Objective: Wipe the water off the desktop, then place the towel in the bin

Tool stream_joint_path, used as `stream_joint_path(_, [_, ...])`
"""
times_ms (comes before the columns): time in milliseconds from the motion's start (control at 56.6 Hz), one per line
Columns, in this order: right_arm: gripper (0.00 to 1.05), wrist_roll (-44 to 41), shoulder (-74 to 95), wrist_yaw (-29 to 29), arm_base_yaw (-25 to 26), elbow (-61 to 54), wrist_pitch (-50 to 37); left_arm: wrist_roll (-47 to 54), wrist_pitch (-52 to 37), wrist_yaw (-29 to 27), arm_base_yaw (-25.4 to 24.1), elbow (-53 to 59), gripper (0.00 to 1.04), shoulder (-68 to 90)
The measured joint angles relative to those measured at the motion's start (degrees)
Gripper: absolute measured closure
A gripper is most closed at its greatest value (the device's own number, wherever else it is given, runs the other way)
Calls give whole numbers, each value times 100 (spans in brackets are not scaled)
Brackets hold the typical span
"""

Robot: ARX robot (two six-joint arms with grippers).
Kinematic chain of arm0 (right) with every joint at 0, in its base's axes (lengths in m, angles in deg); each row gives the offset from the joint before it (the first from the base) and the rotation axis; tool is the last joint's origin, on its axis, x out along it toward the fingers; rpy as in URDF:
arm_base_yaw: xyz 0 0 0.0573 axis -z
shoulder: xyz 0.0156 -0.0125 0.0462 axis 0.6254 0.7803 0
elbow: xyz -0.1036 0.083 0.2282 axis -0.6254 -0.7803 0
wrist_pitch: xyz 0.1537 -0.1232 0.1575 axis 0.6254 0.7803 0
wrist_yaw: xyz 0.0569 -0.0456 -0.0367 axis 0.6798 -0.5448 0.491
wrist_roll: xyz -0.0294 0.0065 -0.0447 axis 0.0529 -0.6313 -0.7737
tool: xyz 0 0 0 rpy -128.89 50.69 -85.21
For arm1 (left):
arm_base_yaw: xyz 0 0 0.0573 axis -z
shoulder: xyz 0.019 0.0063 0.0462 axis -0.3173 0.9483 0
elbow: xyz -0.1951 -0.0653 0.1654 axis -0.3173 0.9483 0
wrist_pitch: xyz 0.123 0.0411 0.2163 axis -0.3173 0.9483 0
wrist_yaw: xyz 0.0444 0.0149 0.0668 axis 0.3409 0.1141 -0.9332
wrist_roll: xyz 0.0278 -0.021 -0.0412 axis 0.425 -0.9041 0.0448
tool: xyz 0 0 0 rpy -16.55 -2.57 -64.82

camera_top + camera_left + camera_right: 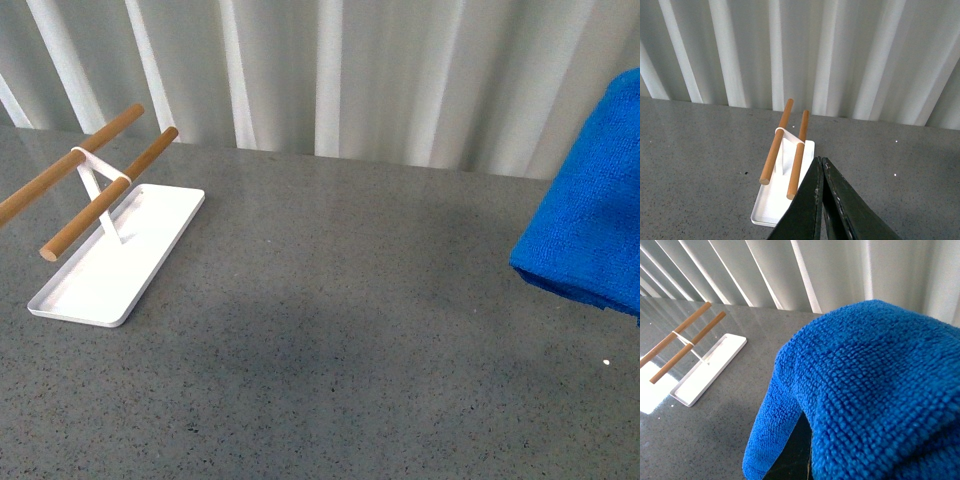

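At the right edge of the front view the towel (590, 200) hangs clear of the desktop (330, 330), folded and bulky, with its lower fold above the stone. From the right wrist it fills most of the picture and one loose flap droops down. It hides the right gripper, so we cannot tell how the jaws are set or how much cloth they have; we judge only that this arm carries it.

The left gripper (821, 165) has its dark fingers pressed together on nothing. It is pointed toward the white tray (90, 285) and the wooden rack (110, 190) that stands on it.

Several things could go wrong from here:
- **Partly blocked right wrist:** its camera is largely covered by plush, so we would lower the towel mostly on the front view and could miss the wet spot.
- **No clear water:** we can make out none. A darker patch mid-desk may be shadow or damp.
- **Thin hold:** if the grip on the cloth is slight, the drooping flap could drag and pull the towel free.
- **Long wipe leftward:** it could shove the light tray or catch the rack's bars.
- **No bin in view:** none shows anywhere, so the drop-off would start unguided
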Motion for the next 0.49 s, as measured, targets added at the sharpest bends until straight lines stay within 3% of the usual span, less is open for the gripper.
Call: stream_joint_path(495, [100, -267, -50, -247, -190, 20, 210, 4, 778, -7, 2, 568, 101, -1491])
